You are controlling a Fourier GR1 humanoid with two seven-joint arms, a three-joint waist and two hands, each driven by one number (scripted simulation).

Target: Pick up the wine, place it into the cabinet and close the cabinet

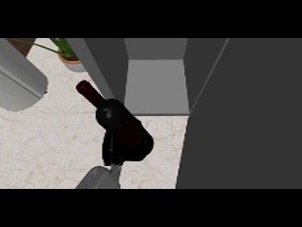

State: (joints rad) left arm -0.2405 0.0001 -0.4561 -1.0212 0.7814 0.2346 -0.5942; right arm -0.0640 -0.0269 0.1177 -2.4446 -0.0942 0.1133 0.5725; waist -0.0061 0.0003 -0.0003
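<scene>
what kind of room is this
Most likely a kitchen: a pale marble-look counter, a grey cabinet with its door swung open, a potted plant, and a wine bottle in the robot's hand.

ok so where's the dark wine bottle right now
In the head view, the dark wine bottle is left of centre, held tilted above the marble counter by a black hand, just outside the open grey cabinet.

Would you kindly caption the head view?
Left hand holding the wine bottle before the open cabinet.
</scene>
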